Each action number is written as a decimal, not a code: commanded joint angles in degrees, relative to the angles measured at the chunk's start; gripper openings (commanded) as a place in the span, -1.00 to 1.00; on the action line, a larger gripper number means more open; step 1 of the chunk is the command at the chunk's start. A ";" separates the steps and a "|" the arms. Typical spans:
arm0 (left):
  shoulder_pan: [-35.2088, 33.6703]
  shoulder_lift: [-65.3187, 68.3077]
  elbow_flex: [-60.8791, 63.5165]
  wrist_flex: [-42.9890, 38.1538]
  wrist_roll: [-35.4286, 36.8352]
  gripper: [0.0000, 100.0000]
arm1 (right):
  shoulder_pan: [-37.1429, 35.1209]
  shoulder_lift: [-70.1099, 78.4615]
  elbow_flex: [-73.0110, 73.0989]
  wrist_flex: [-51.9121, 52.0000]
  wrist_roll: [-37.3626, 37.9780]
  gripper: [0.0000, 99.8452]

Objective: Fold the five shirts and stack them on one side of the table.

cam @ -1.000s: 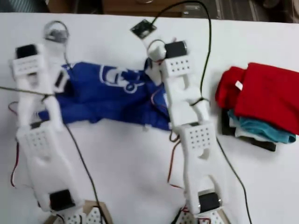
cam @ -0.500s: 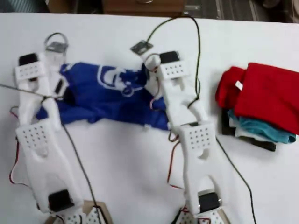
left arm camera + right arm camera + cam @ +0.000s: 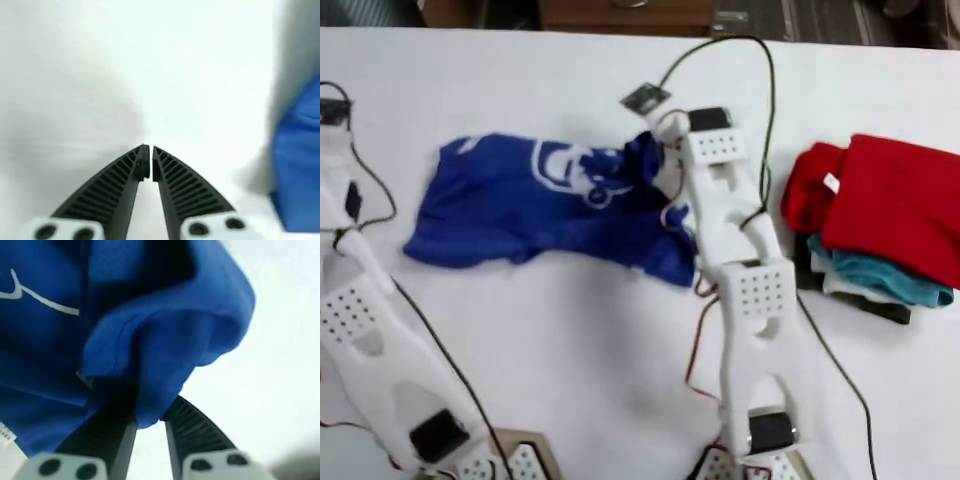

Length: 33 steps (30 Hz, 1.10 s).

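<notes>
A blue shirt (image 3: 540, 205) with a white print lies crumpled across the table's left middle. My right gripper (image 3: 655, 150) is at its far right corner, shut on a bunched fold of the blue shirt (image 3: 150, 340); in the right wrist view the fabric sits between the fingers of my right gripper (image 3: 150, 422). My left arm (image 3: 360, 320) stands at the table's left edge, apart from the shirt. My left gripper (image 3: 148, 162) is shut on nothing above bare table, with the blue shirt (image 3: 297, 165) off to one side.
A stack of folded shirts (image 3: 880, 215) sits at the right side, red on top, teal, white and dark ones beneath. Black cables (image 3: 760, 110) loop near the right arm. The white table (image 3: 570, 380) is bare in front of the blue shirt.
My left gripper has let go of the shirt's left end and swung out to the table's left edge. The right gripper kept hold of its fold and shifted slightly right.
</notes>
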 commanded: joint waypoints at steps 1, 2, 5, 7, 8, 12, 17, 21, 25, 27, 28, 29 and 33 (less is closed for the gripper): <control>-3.96 -1.05 -8.13 1.49 -0.26 -0.91 | 2.59 -6.90 -4.40 -0.31 0.09 -0.96; -5.27 -0.97 -10.15 1.58 -0.09 -0.91 | 2.95 -7.87 -6.42 -0.31 0.00 -0.96; -9.41 -0.79 -15.25 1.85 2.73 -0.91 | 1.89 -10.68 -11.52 1.89 0.35 -0.93; -11.96 -0.70 -17.36 1.85 4.84 -0.91 | -1.63 -12.09 -13.36 5.49 0.44 -0.79; -13.19 -0.70 -17.98 1.85 6.07 -0.91 | -3.74 -12.53 -13.89 7.34 1.05 -0.70; -18.29 -0.53 -18.15 1.85 9.49 -0.91 | -12.09 -14.11 -14.42 8.66 6.68 -0.35; -24.09 -0.35 -18.07 1.85 9.49 -0.91 | -19.30 -15.34 -14.42 8.57 7.74 -0.26; -27.43 -0.35 -18.07 1.76 9.41 -0.91 | -27.65 -14.11 -13.89 8.57 7.82 -0.26; -29.45 -0.35 -18.07 1.85 9.41 -0.91 | -35.47 -9.80 -14.33 6.11 8.00 -0.26; -30.42 -0.35 -18.07 1.85 9.41 -0.91 | -37.76 -6.46 -13.98 2.95 7.82 -0.26; -31.12 -0.35 -18.07 1.85 9.41 -0.91 | -38.55 -4.53 -14.15 1.36 7.74 -0.26; -31.82 -0.35 -18.07 1.85 9.41 -0.91 | -39.25 -2.59 -14.51 -0.31 7.65 -0.26; -34.81 -0.35 -18.07 1.85 9.41 -0.91 | -41.80 3.56 -14.51 -5.76 7.65 -0.26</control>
